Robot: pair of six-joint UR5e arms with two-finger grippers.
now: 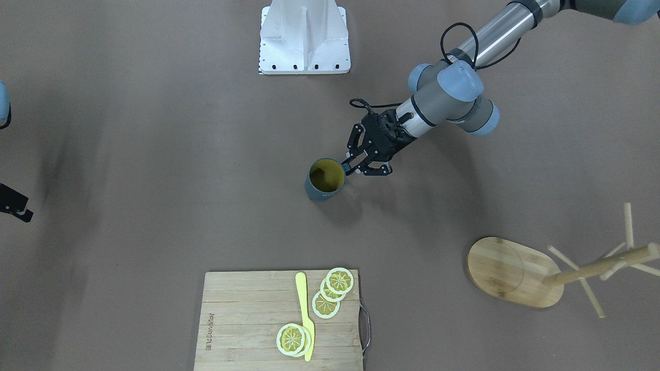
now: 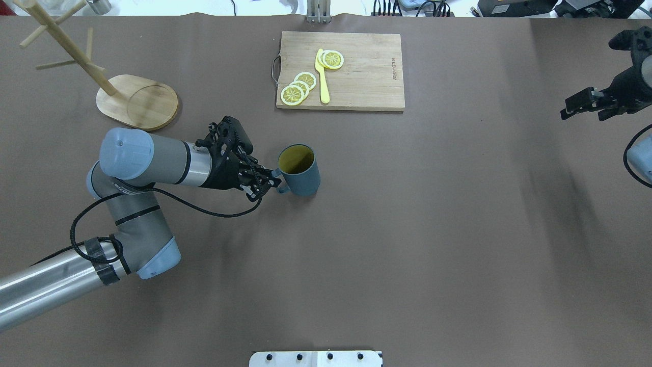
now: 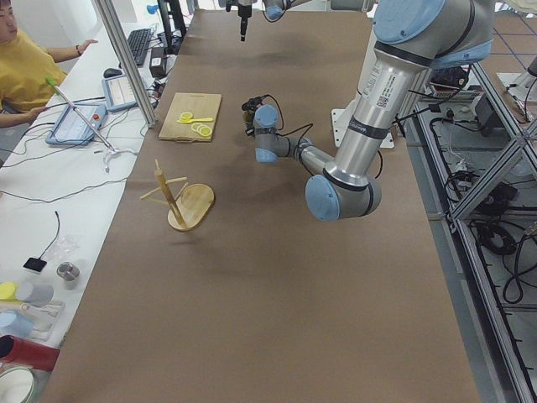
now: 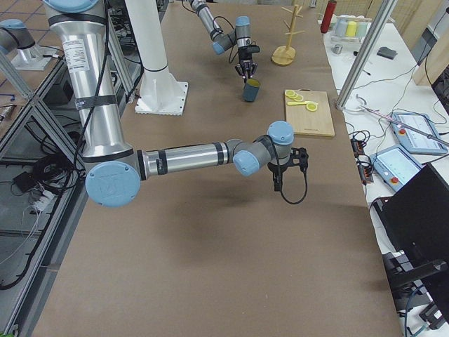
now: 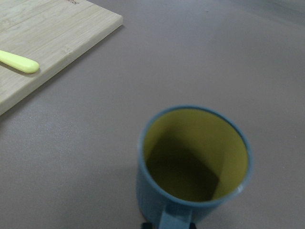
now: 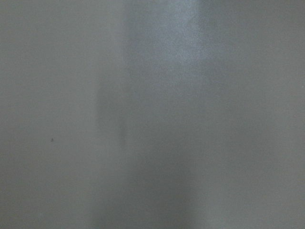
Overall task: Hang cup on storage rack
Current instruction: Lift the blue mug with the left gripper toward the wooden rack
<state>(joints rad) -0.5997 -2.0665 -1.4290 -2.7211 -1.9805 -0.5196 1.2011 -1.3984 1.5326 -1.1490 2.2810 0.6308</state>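
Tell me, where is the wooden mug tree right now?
Overhead, the mug tree stands near the far-left corner, left of the cutting board and beyond the left gripper and cup.

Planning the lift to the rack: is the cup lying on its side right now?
No, the cup stands upright on the table, with its open yellow-green mouth facing up.
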